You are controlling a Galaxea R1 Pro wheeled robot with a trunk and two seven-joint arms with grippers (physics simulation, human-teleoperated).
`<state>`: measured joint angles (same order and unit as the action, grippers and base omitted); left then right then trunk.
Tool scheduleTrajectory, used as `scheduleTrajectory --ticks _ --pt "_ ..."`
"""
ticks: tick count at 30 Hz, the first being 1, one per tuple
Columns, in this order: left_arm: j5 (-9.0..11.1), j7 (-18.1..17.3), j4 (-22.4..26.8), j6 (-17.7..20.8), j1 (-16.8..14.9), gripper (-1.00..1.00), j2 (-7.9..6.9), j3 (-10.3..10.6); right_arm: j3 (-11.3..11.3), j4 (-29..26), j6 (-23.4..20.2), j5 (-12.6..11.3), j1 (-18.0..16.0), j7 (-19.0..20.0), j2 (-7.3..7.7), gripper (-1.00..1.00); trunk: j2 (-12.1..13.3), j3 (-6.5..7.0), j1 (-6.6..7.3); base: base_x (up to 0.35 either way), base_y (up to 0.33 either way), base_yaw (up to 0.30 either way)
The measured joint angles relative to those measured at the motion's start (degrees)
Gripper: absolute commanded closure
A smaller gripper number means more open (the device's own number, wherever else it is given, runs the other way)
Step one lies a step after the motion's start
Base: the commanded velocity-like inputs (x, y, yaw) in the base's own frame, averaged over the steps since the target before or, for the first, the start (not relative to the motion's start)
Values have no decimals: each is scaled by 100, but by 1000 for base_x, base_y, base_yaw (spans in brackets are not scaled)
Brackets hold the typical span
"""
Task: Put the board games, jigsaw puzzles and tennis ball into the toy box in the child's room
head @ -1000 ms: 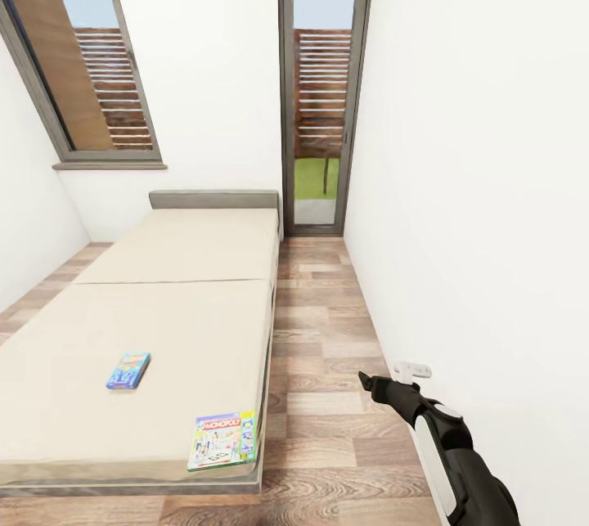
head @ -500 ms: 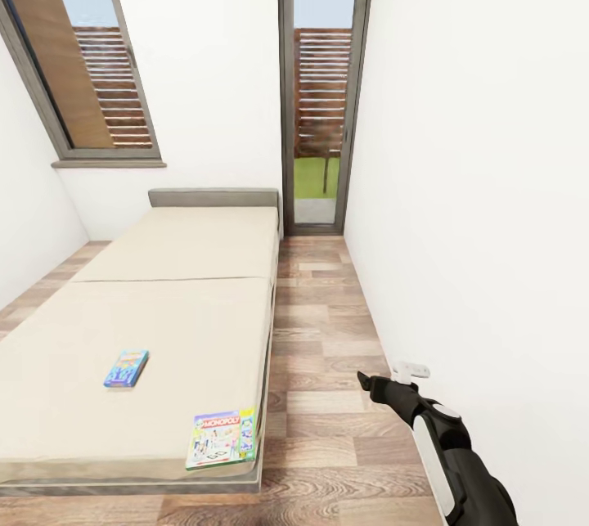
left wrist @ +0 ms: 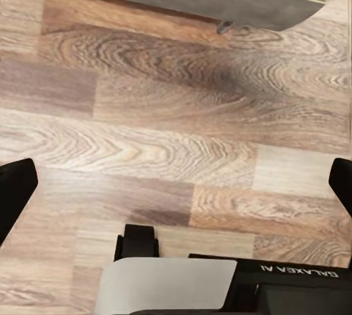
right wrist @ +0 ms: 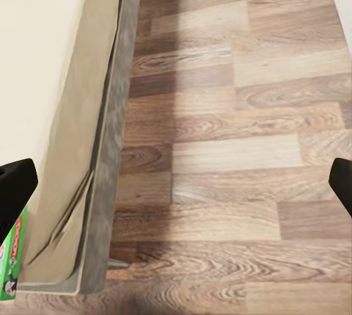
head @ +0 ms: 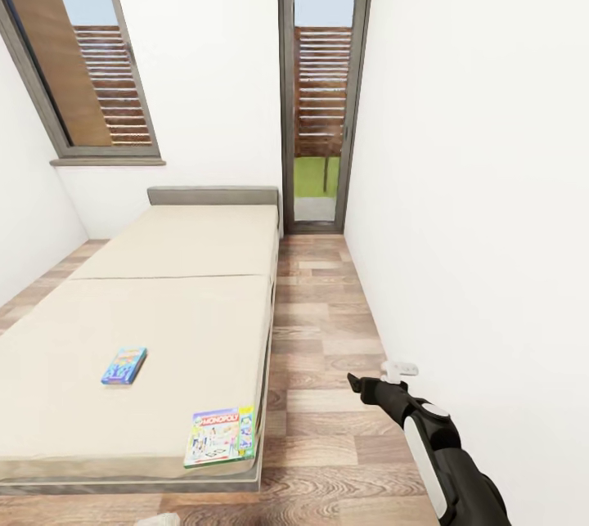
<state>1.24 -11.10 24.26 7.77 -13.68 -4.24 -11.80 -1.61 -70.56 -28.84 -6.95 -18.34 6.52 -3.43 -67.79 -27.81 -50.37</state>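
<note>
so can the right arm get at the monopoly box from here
Probably yes. The Monopoly box lies at the bed's near corner by the floor-side edge, and the open right gripper has nothing between them.

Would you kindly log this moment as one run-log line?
phase: approaching bed | Monopoly box at bed corner | blue game box mid-mattress | both end effectors open, empty

bed (head: 164,297): beige, left | floor (head: 327,330): wood planks | window (head: 82,60): left wall | glass door (head: 321,84): far end
</note>
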Motion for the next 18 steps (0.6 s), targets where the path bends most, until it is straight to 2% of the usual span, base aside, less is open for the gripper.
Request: scheduleTrajectory --ticks 9,12,18 --pt "19 1 -11 -67 -560 -100 2 -13 16 -4 -1 3 0 2 7 -100 -361 -162 -198 0 0 0" --pt "25 1 -190 -107 -632 -100 15 -21 10 0 -2 1 0 2 23 -100 -482 -216 -264 0 0 0" --pt "26 -14 -238 -93 -642 -100 16 -21 9 -3 0 2 0 0 29 -100 -722 -324 -396 0 0 0"
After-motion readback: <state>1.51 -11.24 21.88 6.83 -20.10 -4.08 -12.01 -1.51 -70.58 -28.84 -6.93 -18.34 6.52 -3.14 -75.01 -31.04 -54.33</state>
